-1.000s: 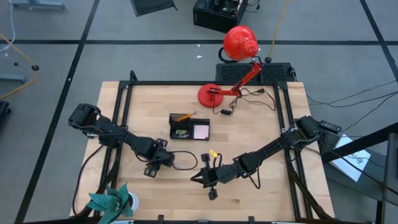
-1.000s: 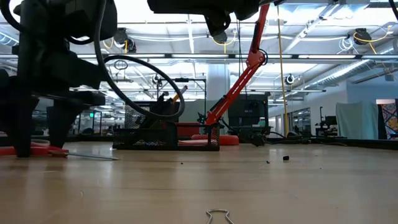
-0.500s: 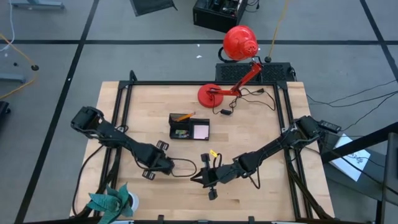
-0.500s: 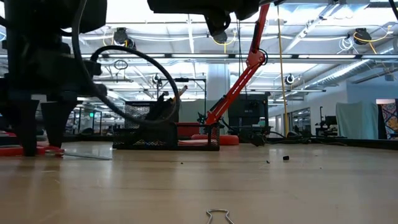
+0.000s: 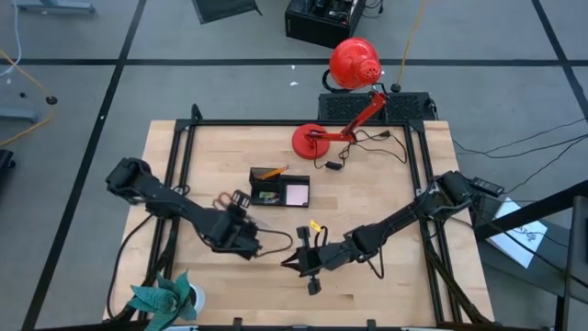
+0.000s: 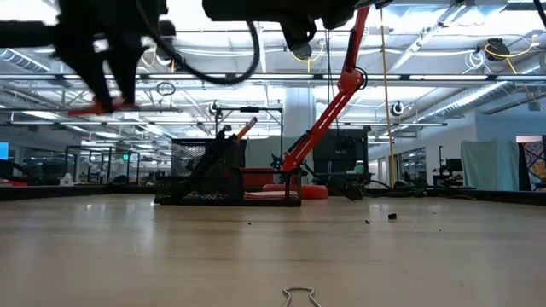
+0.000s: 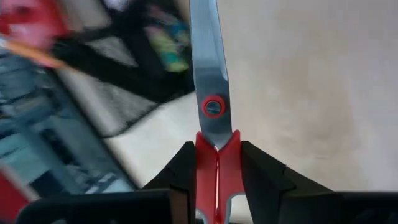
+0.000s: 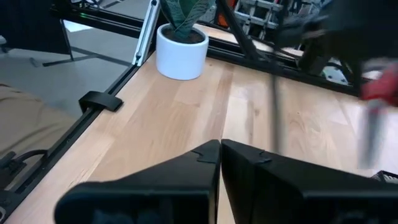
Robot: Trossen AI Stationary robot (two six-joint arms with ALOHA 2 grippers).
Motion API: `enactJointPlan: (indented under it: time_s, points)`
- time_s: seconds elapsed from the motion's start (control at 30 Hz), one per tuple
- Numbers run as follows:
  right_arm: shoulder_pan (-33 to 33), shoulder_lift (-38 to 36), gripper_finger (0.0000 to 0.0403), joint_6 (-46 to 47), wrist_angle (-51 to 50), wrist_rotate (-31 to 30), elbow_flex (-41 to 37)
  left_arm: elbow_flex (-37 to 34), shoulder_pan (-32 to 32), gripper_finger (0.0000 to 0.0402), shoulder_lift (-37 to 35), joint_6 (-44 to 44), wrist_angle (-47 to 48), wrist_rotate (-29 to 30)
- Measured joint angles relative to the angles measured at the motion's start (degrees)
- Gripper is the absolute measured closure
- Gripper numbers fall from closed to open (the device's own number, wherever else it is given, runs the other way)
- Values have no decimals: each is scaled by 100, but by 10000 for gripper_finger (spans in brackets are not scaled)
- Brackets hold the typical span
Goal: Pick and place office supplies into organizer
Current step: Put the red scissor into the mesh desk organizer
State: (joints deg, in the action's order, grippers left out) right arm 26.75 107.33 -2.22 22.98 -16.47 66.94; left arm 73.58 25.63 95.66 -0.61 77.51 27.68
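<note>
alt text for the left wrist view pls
The left gripper is shut on red-handled scissors, blades closed and pointing forward above the bare wooden table. The black organizer sits blurred beyond them.

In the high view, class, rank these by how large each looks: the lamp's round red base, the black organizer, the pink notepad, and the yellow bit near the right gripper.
1. black organizer
2. lamp's round red base, which looks somewhat smaller than the organizer
3. pink notepad
4. yellow bit, clearly the smallest

The right hand [image 8: 221, 148], fingers pressed together, is seen over the bench [image 8: 186, 118]; a white pot [image 8: 181, 51] is set at upper centre.
</note>
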Motion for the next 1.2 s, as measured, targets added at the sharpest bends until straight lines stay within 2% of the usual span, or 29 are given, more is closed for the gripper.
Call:
enactJointPlan:
  time_s: [0.27, 0.43, 0.7, 0.73, 0.8, 0.93, 1.03, 1.1, 1.2]
  points:
    - [237, 0, 394, 1, -318, -6, 2, 726, -495, 316, -11, -533, 1226, 918]
    - [310, 7, 394, 0, -476, -10, 2, 734, -994, 321, -11, -886, 1256, 1074]
    - [300, 7, 394, 0, -494, -22, 2, 730, -1611, 324, 510, -2049, 1271, 2094]
    - [301, 7, 394, -1, -498, -22, 2, 730, -1655, 328, 621, -2229, 1246, 2219]
    - [301, 7, 394, -4, -522, -22, 2, 734, -1734, 361, 844, -2529, 1241, 2483]
    - [299, 7, 394, 0, -619, -22, 2, 730, -1883, 392, 1155, -3079, 1252, 2709]
    - [299, 7, 394, 1, -650, -22, -49, 732, -1985, 399, 1198, -3114, 1243, 3163]
    - [299, 7, 394, 38, -642, -22, -149, 778, -2016, 395, 1165, -3020, 1262, 3137]
    - [266, 7, 394, 154, -363, -111, -421, 897, -2007, 399, 959, -2722, 1254, 2781]
